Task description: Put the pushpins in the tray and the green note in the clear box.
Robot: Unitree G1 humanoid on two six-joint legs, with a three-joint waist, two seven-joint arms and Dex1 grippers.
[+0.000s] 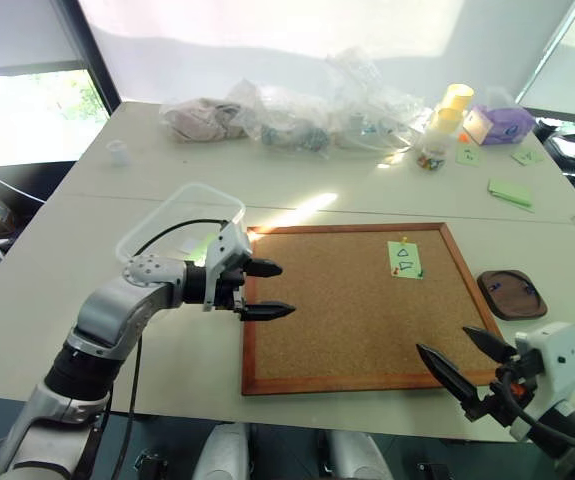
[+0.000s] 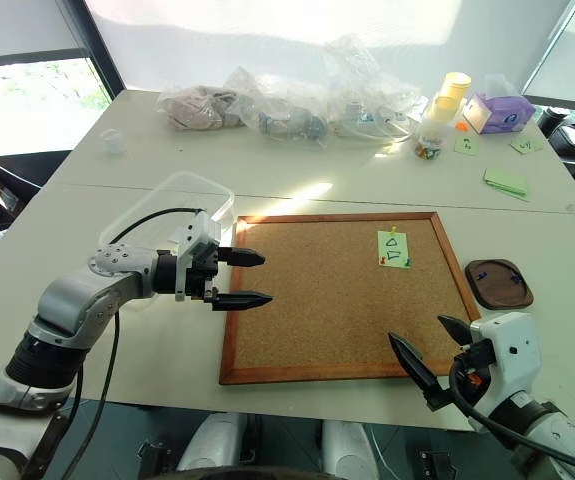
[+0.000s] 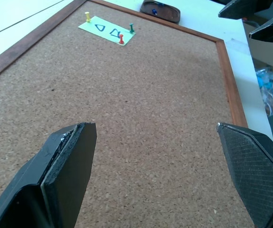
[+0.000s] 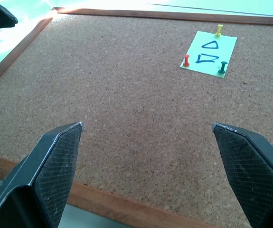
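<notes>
The green note is pinned near the far right corner of the cork board. Three pushpins hold it: yellow, red and green. The dark brown tray lies on the table just right of the board, with a blue pushpin in it. The clear box stands off the board's far left corner. My left gripper hovers open over the board's left edge, pointing right. Over the board's near right corner my right gripper is also open. Both are empty.
Clear plastic bags lie along the far side of the table. Right of them are stacked yellow cups, a purple box, loose green slips and a green pad. A small white cup stands at the far left.
</notes>
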